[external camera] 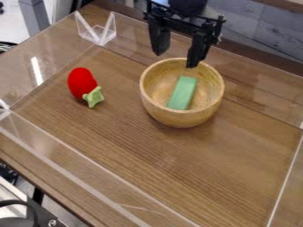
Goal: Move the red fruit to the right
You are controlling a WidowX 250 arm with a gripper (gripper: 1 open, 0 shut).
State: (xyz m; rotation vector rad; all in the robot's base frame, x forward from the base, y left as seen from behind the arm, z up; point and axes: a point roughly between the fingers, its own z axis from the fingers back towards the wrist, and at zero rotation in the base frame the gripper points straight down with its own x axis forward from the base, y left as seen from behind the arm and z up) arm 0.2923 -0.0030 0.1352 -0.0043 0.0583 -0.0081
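- I am holding my black two-fingered gripper (180, 49) pointing straight down with its jaws spread wide and nothing between them; it is gripping no object.
- My gripper is hanging above the far rim of the round light-wooden bowl (151, 97), and the flat green rectangular block (182, 92) is lying inside that bowl, just below and in front of my fingertips.
- The small red strawberry-shaped toy fruit with its light green leafy end (84, 85) is resting on the brown wood-grain tabletop (178, 168), well apart from my gripper: off to the picture's left of it and nearer the camera, lower than my fingertips.
- The bowl is sitting between my gripper and most of the open table on the right, while the fruit is lying clear of the bowl on its left side, not touching it.
- The fruit's long axis is running from its red body at upper left to its green stem end at lower right, so it is slanting across the table rather than lining up with my jaws.
- I am judging that the coming move is calling for a sweep leftward and toward the camera, then a descent over the red body, before any carry rightward past the bowl.
- I am the only arm here.
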